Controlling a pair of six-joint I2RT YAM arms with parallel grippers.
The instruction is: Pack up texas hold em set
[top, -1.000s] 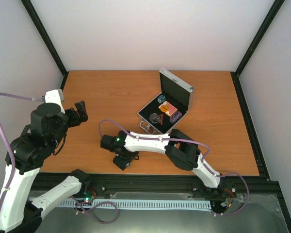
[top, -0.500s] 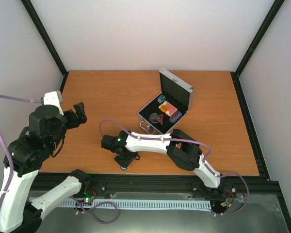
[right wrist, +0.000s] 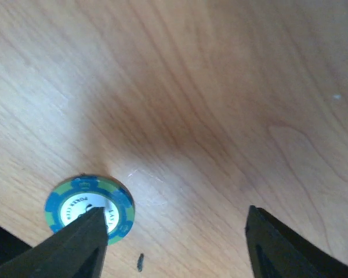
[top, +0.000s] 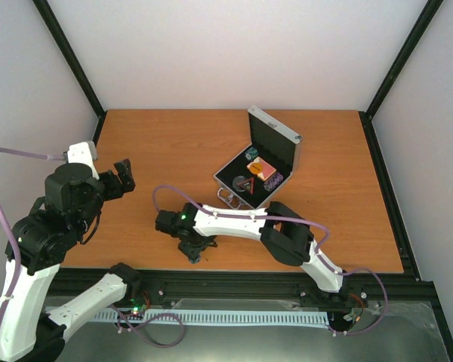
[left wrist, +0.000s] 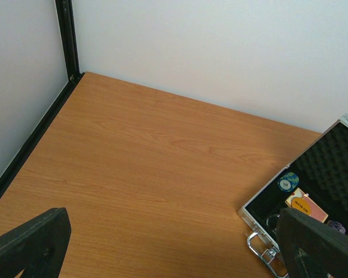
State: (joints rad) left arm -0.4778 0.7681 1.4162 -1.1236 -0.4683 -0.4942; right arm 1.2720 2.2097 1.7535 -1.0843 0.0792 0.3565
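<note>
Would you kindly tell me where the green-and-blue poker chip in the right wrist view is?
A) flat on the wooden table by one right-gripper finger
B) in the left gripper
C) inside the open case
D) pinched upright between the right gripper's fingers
A: the poker chip lies flat on the table, at one fingertip of the right gripper, not between its fingers.

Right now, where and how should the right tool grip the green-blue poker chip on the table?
Pinch the poker chip across opposite points of its rim, coming straight down: it lies flat on the table, so only the thin edge offers purchase. It sits by one finger of the open right tool, off-centre, so probably shift sideways first.
</note>
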